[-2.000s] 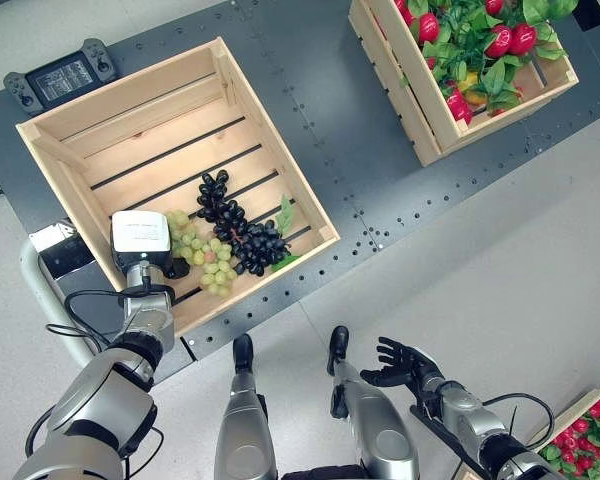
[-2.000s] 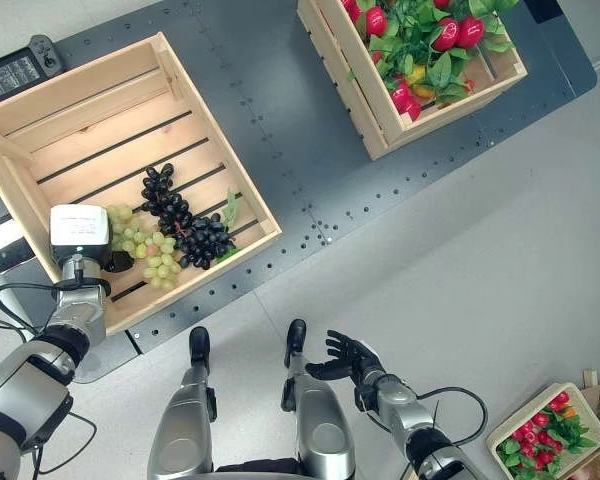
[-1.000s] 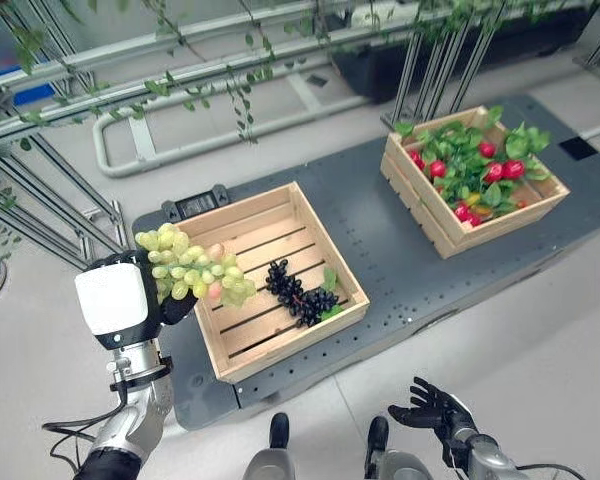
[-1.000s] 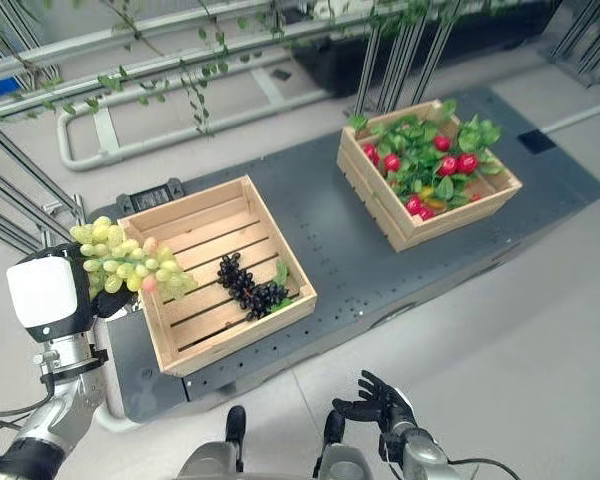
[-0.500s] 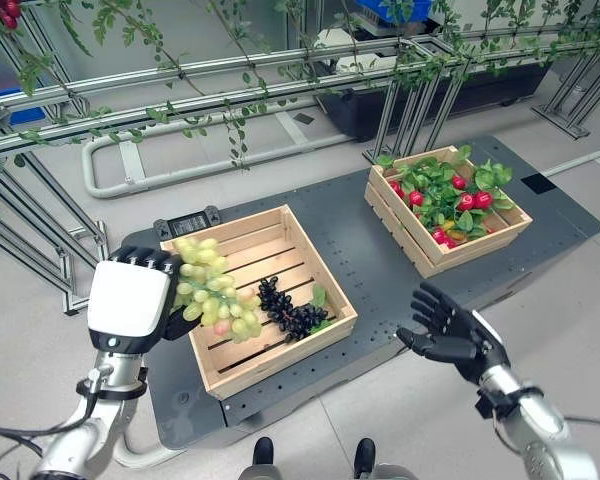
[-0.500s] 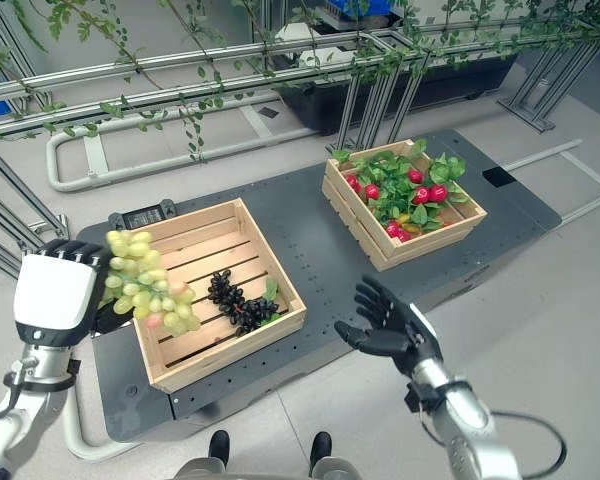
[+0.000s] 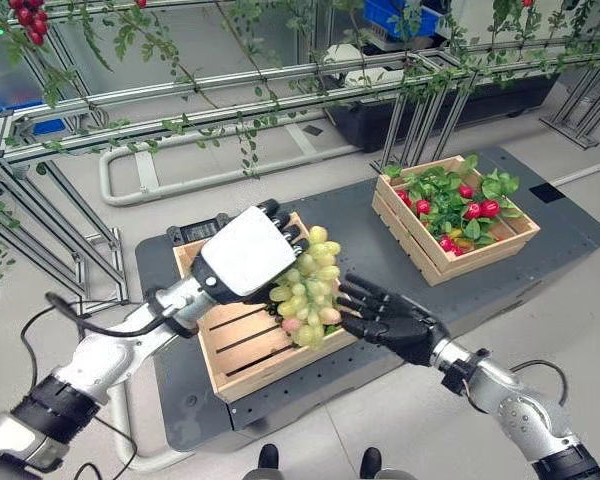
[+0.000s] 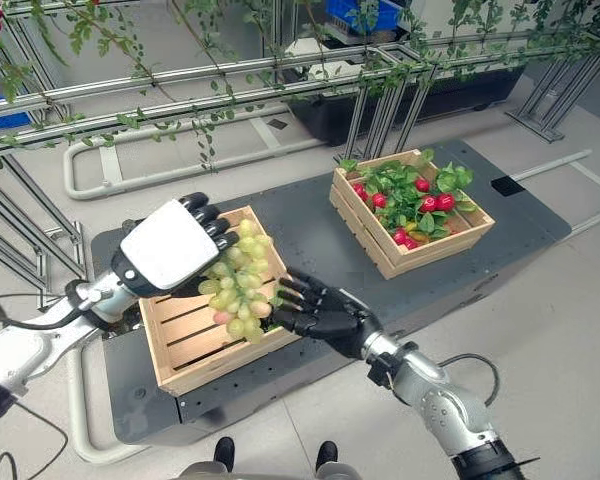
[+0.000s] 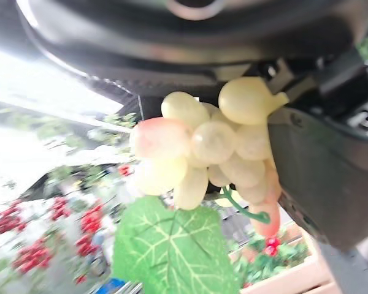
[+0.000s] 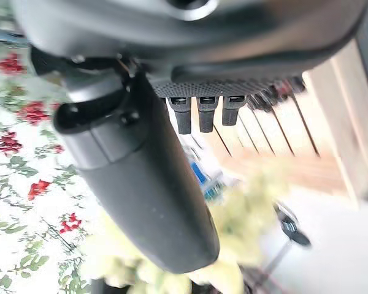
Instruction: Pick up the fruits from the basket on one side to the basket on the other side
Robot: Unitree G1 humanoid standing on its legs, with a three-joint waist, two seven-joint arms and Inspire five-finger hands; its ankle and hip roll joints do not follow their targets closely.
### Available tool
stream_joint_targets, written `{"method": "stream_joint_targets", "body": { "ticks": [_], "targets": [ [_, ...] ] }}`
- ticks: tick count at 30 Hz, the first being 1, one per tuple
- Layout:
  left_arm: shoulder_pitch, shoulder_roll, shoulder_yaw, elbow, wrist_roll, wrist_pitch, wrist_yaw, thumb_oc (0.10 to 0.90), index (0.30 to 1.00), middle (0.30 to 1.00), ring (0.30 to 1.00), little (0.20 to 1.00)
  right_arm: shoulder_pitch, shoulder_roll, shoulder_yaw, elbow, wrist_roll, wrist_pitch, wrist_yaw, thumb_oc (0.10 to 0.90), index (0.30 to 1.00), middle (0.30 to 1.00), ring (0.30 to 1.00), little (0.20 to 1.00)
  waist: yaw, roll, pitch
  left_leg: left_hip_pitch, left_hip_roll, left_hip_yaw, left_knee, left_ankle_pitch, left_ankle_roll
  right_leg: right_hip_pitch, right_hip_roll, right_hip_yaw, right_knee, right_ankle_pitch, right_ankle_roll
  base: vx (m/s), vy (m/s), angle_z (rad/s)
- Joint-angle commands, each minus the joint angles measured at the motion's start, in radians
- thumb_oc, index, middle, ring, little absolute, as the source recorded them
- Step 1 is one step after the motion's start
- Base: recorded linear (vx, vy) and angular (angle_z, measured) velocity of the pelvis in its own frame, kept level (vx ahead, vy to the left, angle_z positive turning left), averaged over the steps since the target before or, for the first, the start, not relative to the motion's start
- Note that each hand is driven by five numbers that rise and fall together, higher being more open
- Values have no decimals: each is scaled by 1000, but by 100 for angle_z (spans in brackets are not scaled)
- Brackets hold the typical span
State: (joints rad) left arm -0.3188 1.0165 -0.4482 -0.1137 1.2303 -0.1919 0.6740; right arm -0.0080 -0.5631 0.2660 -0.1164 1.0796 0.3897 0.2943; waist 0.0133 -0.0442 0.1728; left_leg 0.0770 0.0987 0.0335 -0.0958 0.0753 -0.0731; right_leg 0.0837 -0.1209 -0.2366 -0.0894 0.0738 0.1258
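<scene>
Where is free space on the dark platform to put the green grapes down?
The dark platform is bare between the near crate and the far crate. The far crate is crowded with leaves and red fruit. The left hand holds the green grapes; the right hand is beside them.

Both crates, the near one [image 7: 242,358] and the far one [image 7: 423,243], are pale, unfinished slatted wood on a matt dark metal platform [image 7: 359,232]. The green grapes [image 7: 308,287] look smooth and waxy (faintly glossy), and the left hand [image 7: 248,251] bears a matt white plastic cover.
</scene>
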Motion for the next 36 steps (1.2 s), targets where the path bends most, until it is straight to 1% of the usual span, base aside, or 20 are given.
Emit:
{"method": "stream_joint_targets", "body": {
  "ticks": [1,6,9,12,16,20,21,23,25,27,34,36],
  "targets": [
    [-143,-21,32,-20,-51,53,33,400,300,300,300,300,-95,-14,30,-68,141,5,16,800,900,900,900,900,2,8,-105,74,-41,55,9,-131,12,31,-39,7,4,-34,48,0,0,0],
    [-143,-33,30,-39,-45,45,14,400,300,300,300,300,-113,-7,80,-60,198,70,-6,800,900,900,900,900,7,0,-119,75,-39,57,9,-131,12,32,-36,7,3,-34,47,0,0,0],
    [-146,-31,29,-43,-45,44,9,400,300,300,300,300,-116,-6,89,-55,217,74,-7,800,900,900,900,900,8,0,-121,75,-39,58,9,-131,12,32,-36,8,3,-34,46,0,0,0],
    [-153,-35,27,-41,-43,35,1,400,300,300,300,300,-132,6,102,-47,255,94,-1,800,900,900,900,900,11,-3,-126,73,-38,58,9,-130,12,29,-35,10,3,-33,46,0,0,0],
    [-155,-34,27,-37,-53,30,-8,400,300,300,300,300,-143,9,108,-51,264,86,15,800,900,900,900,900,11,-5,-130,73,-37,57,9,-129,13,26,-34,13,6,-34,45,0,0,0],
    [-143,-39,37,-39,-58,20,-18,400,300,300,300,300,-147,16,104,-61,254,59,53,800,900,900,900,900,14,-6,-136,70,-37,55,9,-130,14,23,-34,16,5,-34,45,0,0,0],
    [-141,-41,38,-40,-59,18,-22,400,300,300,300,300,-149,19,105,-65,248,44,65,800,900,900,900,900,15,-6,-136,70,-37,56,9,-130,14,22,-35,16,6,-34,45,0,0,0],
    [-139,-40,41,-39,-66,14,-26,400,300,300,300,300,-158,19,102,-71,222,-11,82,800,900,900,900,900,16,-6,-137,70,-36,56,9,-131,14,21,-35,17,7,-35,45,0,0,0],
    [-136,-43,44,-34,-65,8,-25,400,300,300,300,300,-167,23,100,-77,228,-24,109,800,900,900,900,900,17,-5,-138,69,-35,55,9,-130,14,20,-34,17,7,-36,45,0,0,0],
    [-132,-47,52,-35,-68,-6,-33,400,300,300,300,300,-175,32,95,-81,207,-66,165,800,900,900,900,900,20,-5,-139,70,-36,52,9,-131,15,21,-33,18,9,-38,44,0,0,0],
    [-117,-65,67,-28,-71,-35,-41,400,300,300,300,300,-183,67,96,-103,226,-125,230,800,900,900,900,900,29,-3,-146,65,-36,47,9,-132,16,17,-35,16,11,-42,43,0,0,0],
    [-115,-68,69,-26,-74,-41,-46,400,300,300,300,300,-185,80,96,-112,234,-160,251,800,900,900,900,900,31,-1,-146,65,-36,44,9,-132,16,16,-36,16,13,-43,44,0,0,0]
  ]
}}
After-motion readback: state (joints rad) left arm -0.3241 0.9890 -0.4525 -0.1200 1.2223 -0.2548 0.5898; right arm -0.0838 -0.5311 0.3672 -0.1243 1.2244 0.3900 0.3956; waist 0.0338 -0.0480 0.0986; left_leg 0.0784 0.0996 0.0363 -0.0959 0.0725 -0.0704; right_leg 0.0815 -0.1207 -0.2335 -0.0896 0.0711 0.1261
